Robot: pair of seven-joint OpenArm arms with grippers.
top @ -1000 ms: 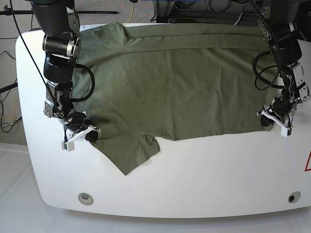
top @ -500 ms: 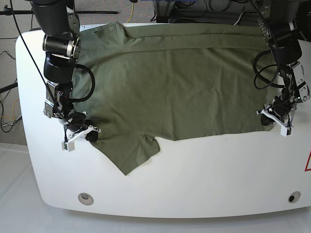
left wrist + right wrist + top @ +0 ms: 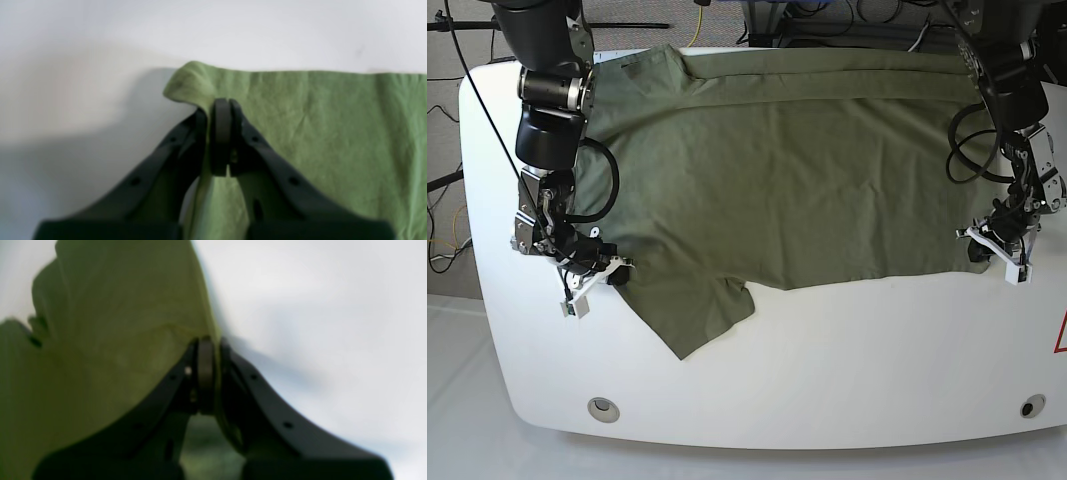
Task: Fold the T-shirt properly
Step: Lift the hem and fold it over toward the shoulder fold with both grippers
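Observation:
The olive-green T-shirt (image 3: 777, 170) lies spread flat across the white table, collar toward the back left and one sleeve (image 3: 697, 320) pointing to the front. My left gripper (image 3: 989, 250) is at the shirt's front right corner. In the left wrist view it (image 3: 222, 101) is shut on that corner of the cloth (image 3: 317, 133), which curls up over the fingertips. My right gripper (image 3: 597, 278) is at the shirt's left edge beside the sleeve. The right wrist view shows it (image 3: 209, 339) shut on the cloth's edge (image 3: 100, 340), slightly raised.
Bare white table (image 3: 847, 350) runs along the front, with two round holes (image 3: 603, 406) (image 3: 1027, 407) near its front corners. A red mark (image 3: 1061, 335) sits at the right edge. Cables and stands lie behind the table's back edge.
My left gripper has closed on the shirt's front right corner. The right arm has shifted slightly left and back, drawing the sleeve edge with it.

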